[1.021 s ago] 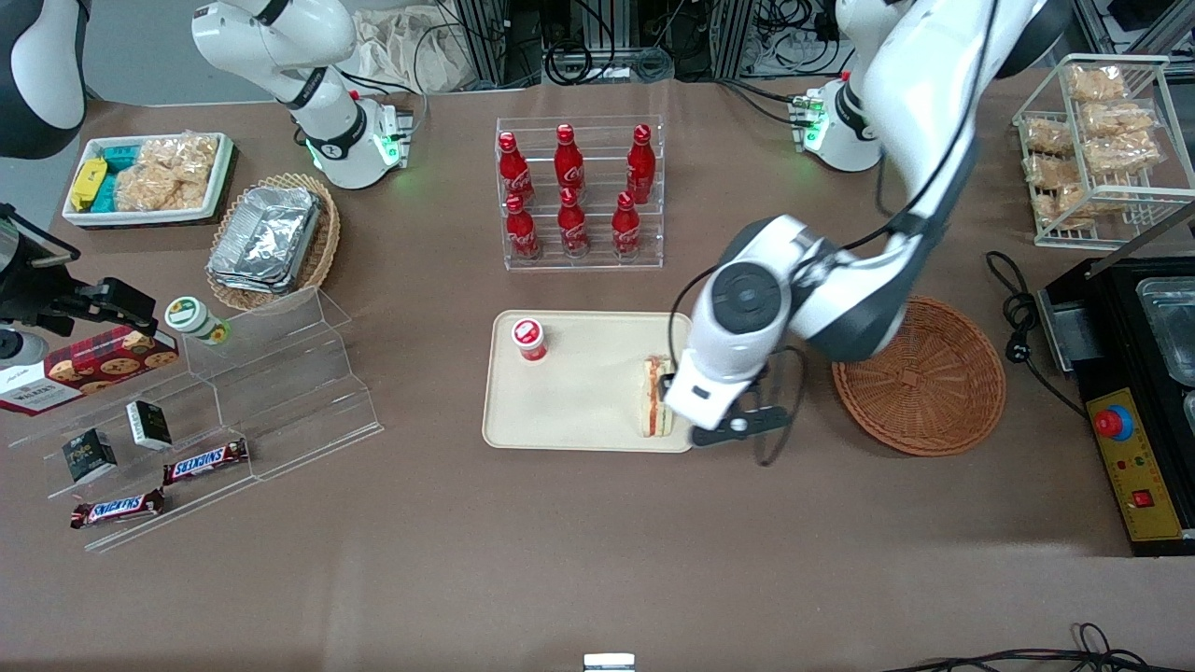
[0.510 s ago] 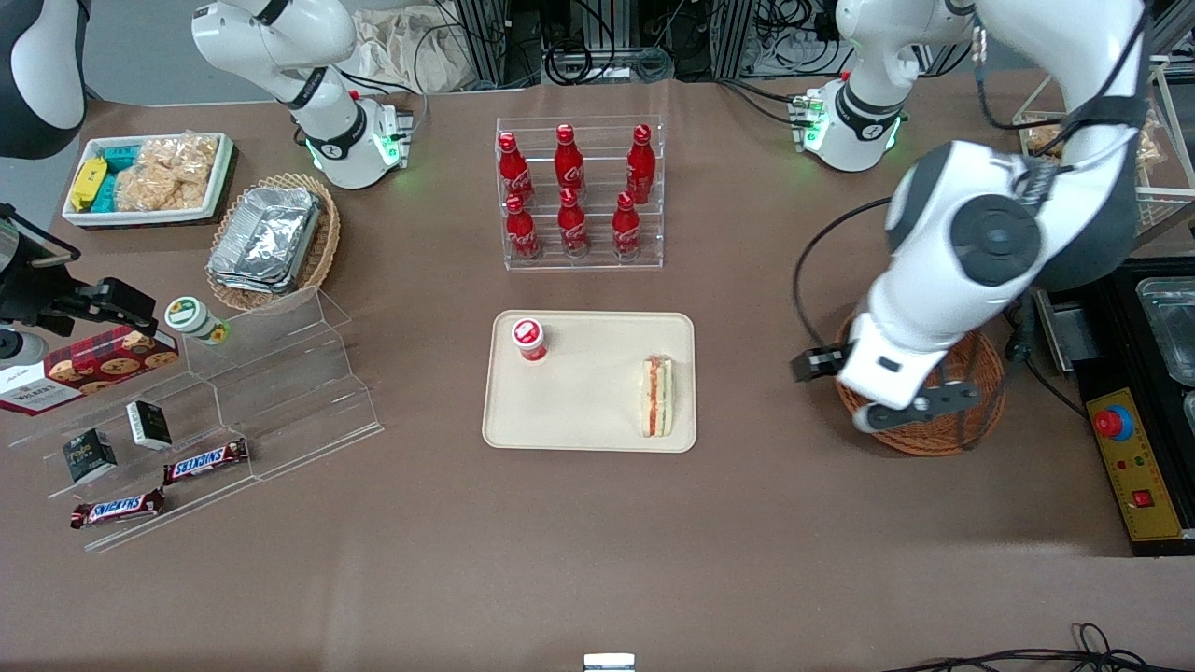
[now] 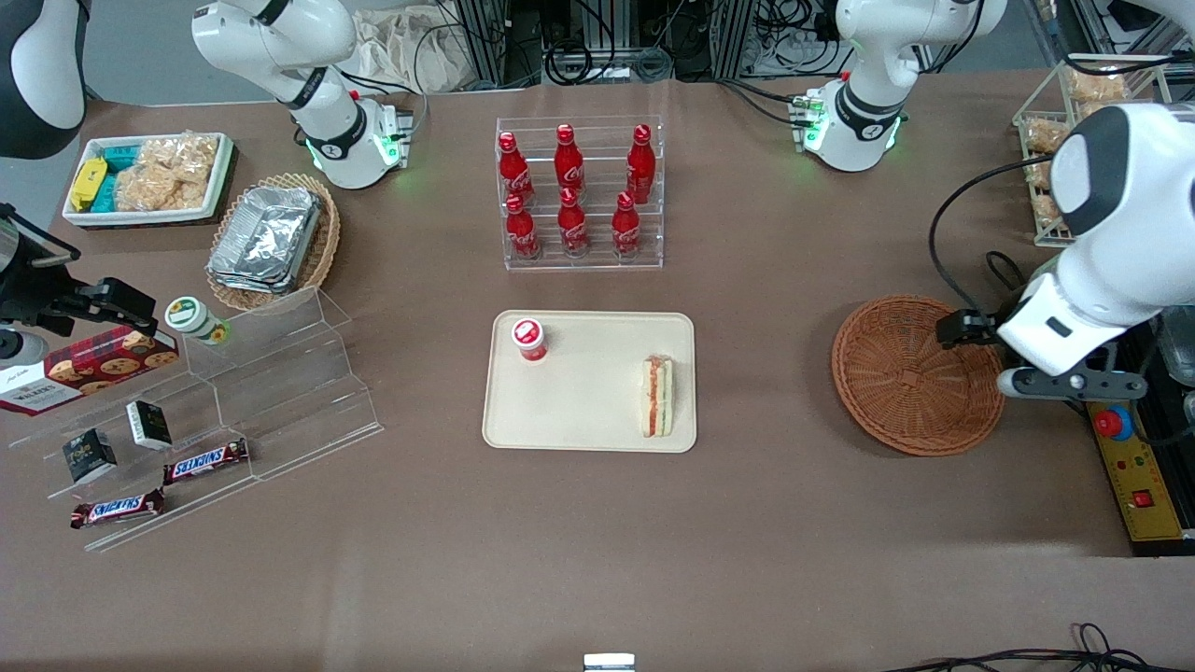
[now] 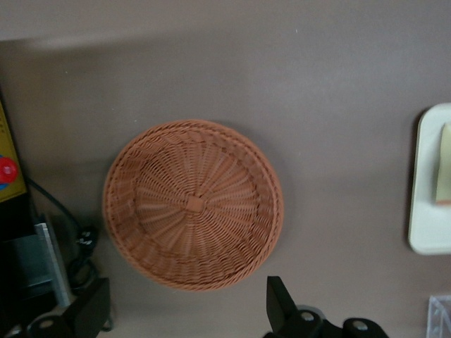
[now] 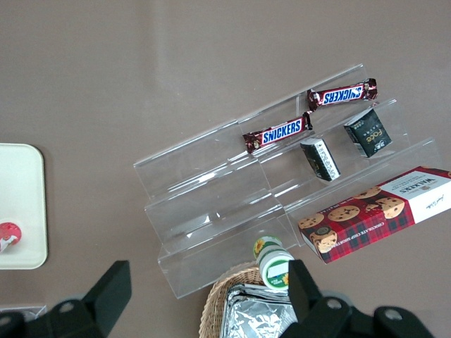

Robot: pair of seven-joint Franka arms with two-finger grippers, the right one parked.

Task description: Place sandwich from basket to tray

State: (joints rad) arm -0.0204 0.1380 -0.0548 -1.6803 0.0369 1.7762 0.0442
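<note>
high above the counter [image 3: 560,560], the tool [image 4: 187,313] hangs over the edge of the basket [image 3: 918,374] that lies toward the working arm's end, with its two dark fingers [image 4: 280,303] spread wide apart and nothing between them. in the front view the tool [image 3: 1055,385] sits at the end of the white arm, just beside the basket's rim and above the black box with the red button [image 3: 1113,423]. seen from the left wrist, the basket [image 4: 192,203] shows its bare woven floor and holds nothing.

the sandwich [image 3: 657,396] lies on the tray [image 3: 590,439], close to the tray's edge nearest the basket, with its red, orange and green filling stripes facing up. a small red-capped cup [image 3: 528,339] stands on the same tray, in the corner toward the parked arm's end and farther from the front camera than the sandwich. tray and basket are well apart, with bare counter between them. from the left wrist only a rounded strip of the tray [image 4: 426,211] and a pale sliver of the sandwich [image 4: 444,163] can be seen.

a clear rack of red bottles [image 3: 571,191] stands farther from the front camera than the tray.
</note>
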